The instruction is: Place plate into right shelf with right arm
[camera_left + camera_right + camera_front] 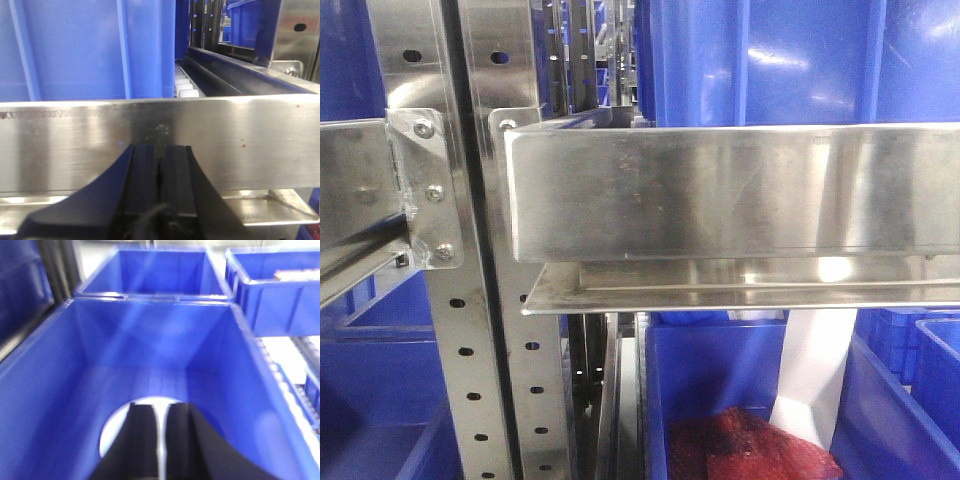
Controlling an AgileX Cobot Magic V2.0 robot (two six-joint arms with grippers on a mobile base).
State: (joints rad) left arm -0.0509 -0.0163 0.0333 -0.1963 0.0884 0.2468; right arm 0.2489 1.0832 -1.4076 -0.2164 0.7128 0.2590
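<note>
Where the front-facing camera looks straight at the rack, the right shelf [730, 190] fills most of the picture with its broad flat steel lip, bolted at its left end to a perforated upright [510, 330]. Above that lip stands a blue bin [790, 60]; below it sits another blue bin [720, 380] holding something red and netted [750, 445]. A white strip slants down into the space below the lip, just right of the red bundle. Neither the plate nor either end effector shows from here.

From the left wrist camera, the left end effector [161, 175] hangs right in front of a steel shelf lip [250, 140], its two black fingers pressed together with nothing between them. Behind that lip rises a tall blue bin wall [75, 50], and to its right a row of white rollers [184, 87] runs back along the shelf.

From the right wrist camera, which is somewhat blurred, the right end effector [162, 440] is clamped on the plate [112, 435], the thin white edge running up between its dark fingers. The plate is inside a deep blue bin [60, 390], low between its walls and close to its floor; whether it touches the floor I cannot tell. Another blue bin [160, 272] stands behind this one, and a third [270, 295] off to the right.
</note>
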